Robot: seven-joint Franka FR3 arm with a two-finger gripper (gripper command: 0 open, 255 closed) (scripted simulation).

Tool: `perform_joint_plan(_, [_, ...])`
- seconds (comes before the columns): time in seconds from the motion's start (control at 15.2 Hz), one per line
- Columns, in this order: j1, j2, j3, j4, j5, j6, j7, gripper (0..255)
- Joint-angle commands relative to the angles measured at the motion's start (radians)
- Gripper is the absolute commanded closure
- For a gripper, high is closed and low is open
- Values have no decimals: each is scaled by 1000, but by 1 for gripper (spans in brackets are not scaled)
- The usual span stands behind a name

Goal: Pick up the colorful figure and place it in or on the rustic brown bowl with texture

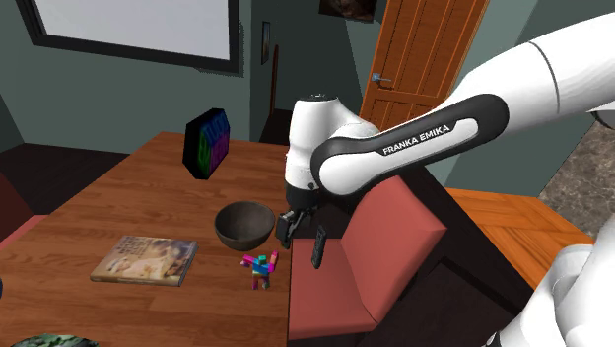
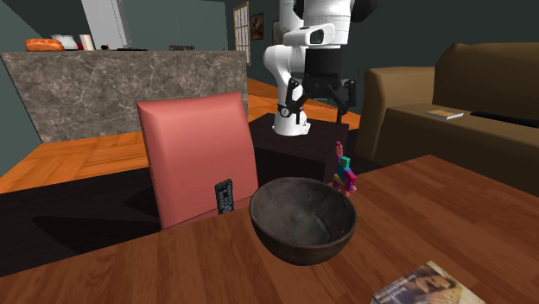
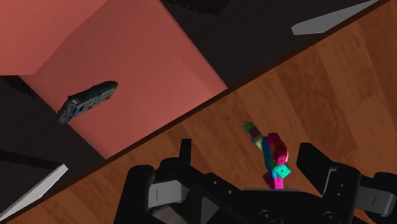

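There's the colourful figure (image 1: pixel 260 268), upright on the wooden table (image 1: pixel 118 197), close to the edge that faces the pink cushioned chair (image 1: pixel 370 251). The dark brown bowl (image 1: pixel 239 235) sits near it, not touching. The gripper (image 1: pixel 294 229) hovers above the figure, fingers spread wide and holding nothing. In the wrist view the figure stands in the gap, nearer one finger, touching neither. Bare wood lies between the figure and the book (image 1: pixel 145 260). A dark remote (image 3: pixel 86 102) leans on the chair's face by the table edge. A dark box with bright print (image 1: pixel 208 144) stands well apart.
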Motion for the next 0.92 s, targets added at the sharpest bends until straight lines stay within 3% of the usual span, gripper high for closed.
perform_joint_plan(0.0, [15,70,10,48,-29,24,14,0])
perform_joint_plan(0.4, [83,277,24,216,-122,64,63,0])
perform_joint_plan(0.86, [95,337,10,198,-150,139,81,0])
